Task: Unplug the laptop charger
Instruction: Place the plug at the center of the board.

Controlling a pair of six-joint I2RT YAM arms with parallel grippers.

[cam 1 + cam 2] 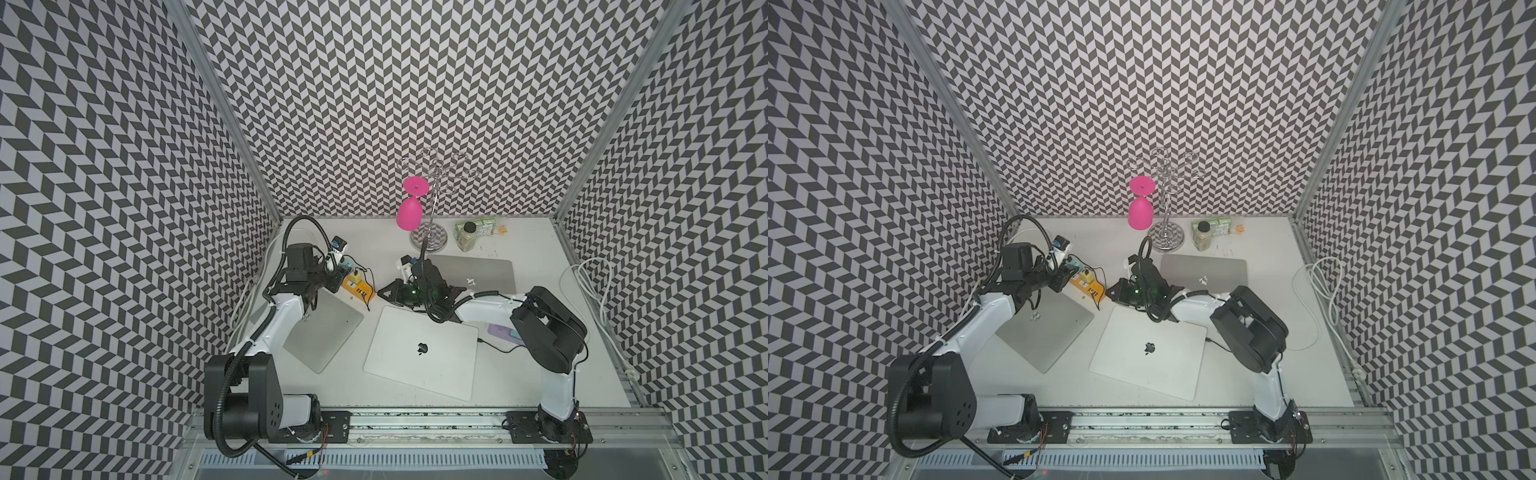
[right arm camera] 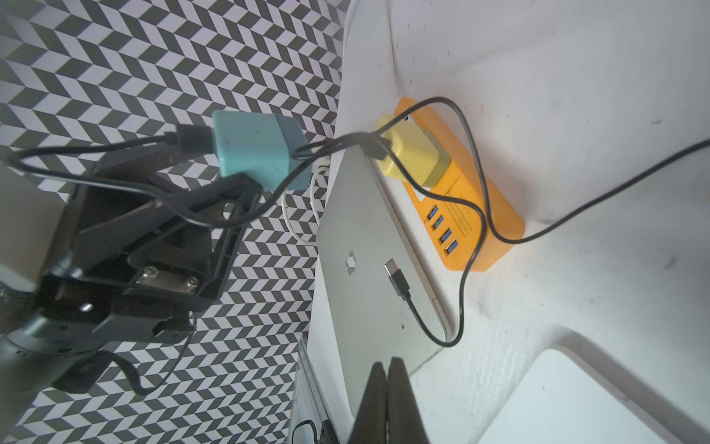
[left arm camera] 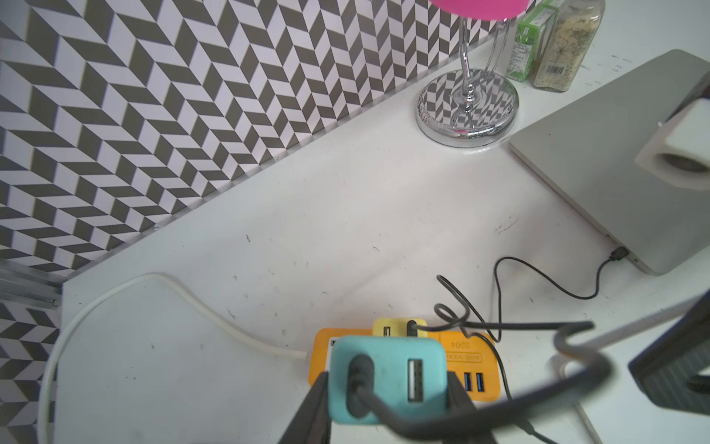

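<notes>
Charger (image 3: 388, 365), a rounded-cornered teal block of smooth plastic, sits clamped in the left gripper (image 3: 388, 392), held clear of the orange power strip (image 3: 457, 348) near the worktop's left edge. Its dark cable (image 2: 115, 147) loops away. Right gripper (image 2: 388, 368) is closed and empty.
</notes>
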